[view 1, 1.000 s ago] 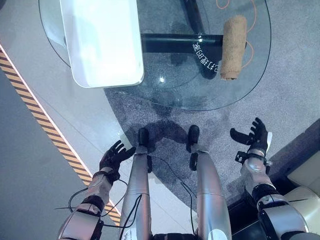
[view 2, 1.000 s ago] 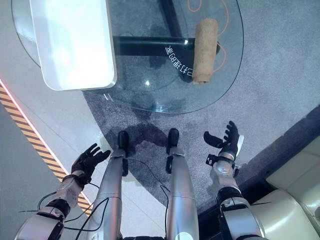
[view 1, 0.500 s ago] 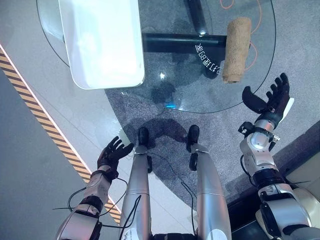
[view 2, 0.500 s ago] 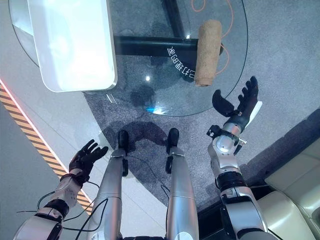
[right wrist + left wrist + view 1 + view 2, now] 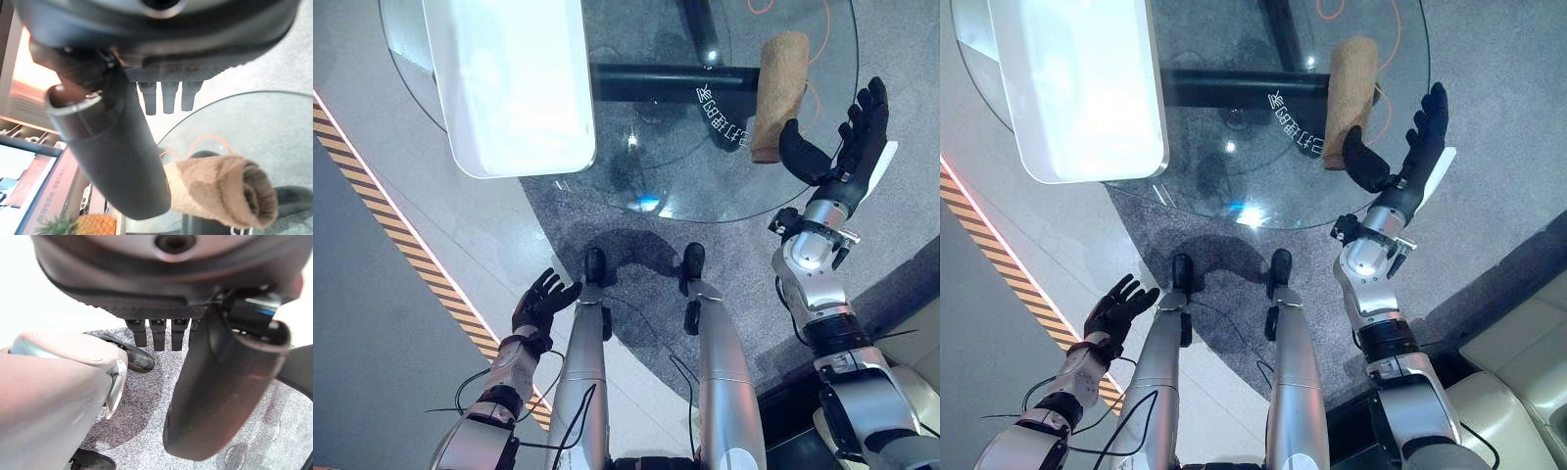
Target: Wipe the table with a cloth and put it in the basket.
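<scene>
A rolled tan cloth (image 5: pixel 777 92) lies on the right part of the round glass table (image 5: pixel 656 186); it also shows end-on as the cloth (image 5: pixel 222 191) in the right wrist view. My right hand (image 5: pixel 847 137) hovers open at the table's right edge, just right of the cloth's near end, thumb toward it, not touching it. The white basket (image 5: pixel 514 78) stands on the table's left part. My left hand (image 5: pixel 540 302) hangs open low at the left, beside the table's near edge and over the floor, holding nothing.
A yellow and black striped strip (image 5: pixel 382 225) crosses the floor at the left. An orange cord (image 5: pixel 803 29) lies on the floor under the glass, past the cloth. A pale seat (image 5: pixel 1518 392) sits at the lower right.
My right hand has risen from low beside the table up to the table's right edge, close to the cloth. The left hand has hardly moved.
</scene>
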You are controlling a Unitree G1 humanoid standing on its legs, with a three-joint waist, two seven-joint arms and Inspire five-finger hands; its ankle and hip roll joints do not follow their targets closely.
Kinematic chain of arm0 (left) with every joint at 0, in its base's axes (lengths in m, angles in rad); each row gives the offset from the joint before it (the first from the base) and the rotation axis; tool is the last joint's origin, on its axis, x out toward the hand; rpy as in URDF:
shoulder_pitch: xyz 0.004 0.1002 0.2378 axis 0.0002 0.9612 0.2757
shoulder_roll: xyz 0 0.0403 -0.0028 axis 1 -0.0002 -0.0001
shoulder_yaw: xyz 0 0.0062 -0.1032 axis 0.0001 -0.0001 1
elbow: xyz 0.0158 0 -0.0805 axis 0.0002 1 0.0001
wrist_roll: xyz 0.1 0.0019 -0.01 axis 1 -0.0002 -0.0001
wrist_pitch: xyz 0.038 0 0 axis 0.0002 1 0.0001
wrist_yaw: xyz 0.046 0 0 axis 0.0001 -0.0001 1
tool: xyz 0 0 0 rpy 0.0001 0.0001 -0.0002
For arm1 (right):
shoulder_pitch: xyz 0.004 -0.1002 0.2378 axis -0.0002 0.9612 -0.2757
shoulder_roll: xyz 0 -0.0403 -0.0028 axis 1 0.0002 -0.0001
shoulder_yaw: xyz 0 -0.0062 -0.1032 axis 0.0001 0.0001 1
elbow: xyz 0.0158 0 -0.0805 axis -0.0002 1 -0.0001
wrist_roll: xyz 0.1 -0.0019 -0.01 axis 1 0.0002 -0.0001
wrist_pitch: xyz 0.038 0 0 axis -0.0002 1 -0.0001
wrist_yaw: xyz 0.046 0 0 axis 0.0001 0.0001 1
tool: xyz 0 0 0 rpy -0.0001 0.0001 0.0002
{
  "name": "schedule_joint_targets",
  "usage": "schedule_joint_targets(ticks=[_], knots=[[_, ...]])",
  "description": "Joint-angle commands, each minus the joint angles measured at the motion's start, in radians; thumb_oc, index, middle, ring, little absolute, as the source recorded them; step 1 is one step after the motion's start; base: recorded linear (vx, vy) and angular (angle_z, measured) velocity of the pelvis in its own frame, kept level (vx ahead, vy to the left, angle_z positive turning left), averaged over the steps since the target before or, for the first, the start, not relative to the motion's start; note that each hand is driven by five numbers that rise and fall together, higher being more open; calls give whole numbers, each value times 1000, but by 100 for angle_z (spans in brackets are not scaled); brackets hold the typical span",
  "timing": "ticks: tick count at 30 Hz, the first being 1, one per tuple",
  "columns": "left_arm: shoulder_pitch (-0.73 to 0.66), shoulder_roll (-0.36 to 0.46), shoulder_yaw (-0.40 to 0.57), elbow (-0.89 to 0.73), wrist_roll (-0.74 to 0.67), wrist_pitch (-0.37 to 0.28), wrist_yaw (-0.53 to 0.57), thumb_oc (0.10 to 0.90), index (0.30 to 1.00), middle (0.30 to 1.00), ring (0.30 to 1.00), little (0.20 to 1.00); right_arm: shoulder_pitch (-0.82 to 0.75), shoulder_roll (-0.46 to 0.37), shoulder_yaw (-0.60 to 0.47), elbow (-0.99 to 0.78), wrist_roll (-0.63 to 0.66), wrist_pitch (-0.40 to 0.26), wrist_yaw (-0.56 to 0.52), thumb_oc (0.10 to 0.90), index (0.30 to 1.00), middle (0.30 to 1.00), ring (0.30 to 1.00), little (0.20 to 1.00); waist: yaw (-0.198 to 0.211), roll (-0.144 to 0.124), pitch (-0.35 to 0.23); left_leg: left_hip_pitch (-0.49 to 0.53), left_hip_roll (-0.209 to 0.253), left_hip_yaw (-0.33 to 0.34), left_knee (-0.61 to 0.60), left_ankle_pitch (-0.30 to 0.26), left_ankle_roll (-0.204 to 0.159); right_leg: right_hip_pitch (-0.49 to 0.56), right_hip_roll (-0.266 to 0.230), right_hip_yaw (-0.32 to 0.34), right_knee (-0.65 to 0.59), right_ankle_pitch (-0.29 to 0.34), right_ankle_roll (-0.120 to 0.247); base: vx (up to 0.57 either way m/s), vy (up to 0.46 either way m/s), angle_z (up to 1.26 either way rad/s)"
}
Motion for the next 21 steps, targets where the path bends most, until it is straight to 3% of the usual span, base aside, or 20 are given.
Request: schedule_joint_targets(ticks=[1,12,21], knots=[[109,-11,10,-14,-42,-32,7,800,900,900,900,900,-13,-78,-13,-167,-32,-27,-48,800,900,900,900,900,-18,40,-23,14,-65,101,-4,-6,82,54,52,-46,-52,-15,-43,0,0,0],[106,-27,3,-28,-37,-18,15,800,900,900,900,900,-42,-43,42,-145,-47,103,-57,800,900,900,900,900,-9,52,-23,37,-67,110,-18,-3,86,69,46,-55,-52,-21,-46,0,0,0],[109,-32,-5,-31,-36,-14,20,800,900,900,900,900,-75,-24,69,-104,-6,157,-23,800,900,900,900,900,3,58,-23,52,-69,113,-29,0,89,78,44,-64,-52,-23,-49,0,0,0]])
